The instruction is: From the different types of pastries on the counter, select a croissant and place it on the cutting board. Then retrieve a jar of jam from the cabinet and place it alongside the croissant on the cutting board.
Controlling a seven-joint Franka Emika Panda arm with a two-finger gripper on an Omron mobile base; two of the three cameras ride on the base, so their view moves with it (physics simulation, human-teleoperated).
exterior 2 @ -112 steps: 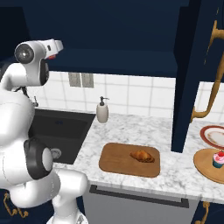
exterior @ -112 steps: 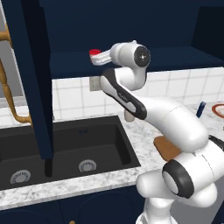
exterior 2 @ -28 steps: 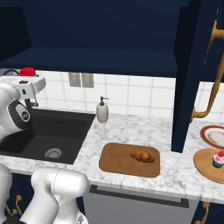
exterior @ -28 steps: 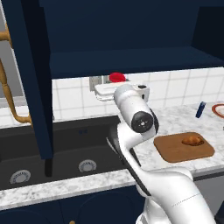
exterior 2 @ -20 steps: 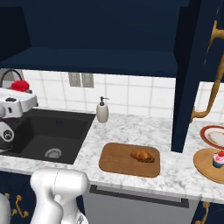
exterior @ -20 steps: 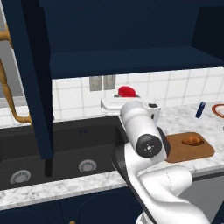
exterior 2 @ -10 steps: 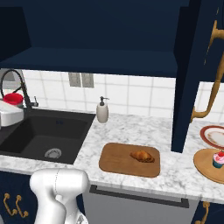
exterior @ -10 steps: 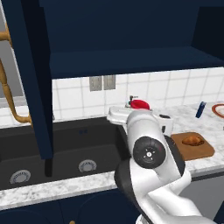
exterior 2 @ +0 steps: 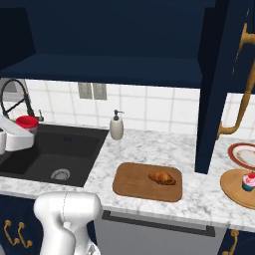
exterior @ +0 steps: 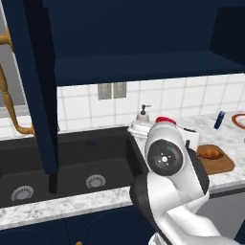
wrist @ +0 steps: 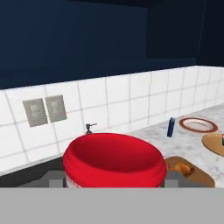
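My gripper is shut on the jar of jam, a small jar with a red lid. It hangs over the sink, left of the cutting board. The golden croissant lies on the board's right half. In the left base view the jar of jam peeks above my own arm, with the croissant and cutting board to its right. The hand view has the red lid large between the fingers, and the croissant beyond it to the right. The cabinet door stands open.
A black sink with a faucet lies left of the board. A beige soap dispenser stands by the backsplash. At the far right a pink cupcake sits on a round wooden plate, behind it a red-rimmed plate.
The arm has come down from the cabinet shelf with the jar in its grip. The jar now hangs low over the sink, nearer the board. Croissant and board have not moved.
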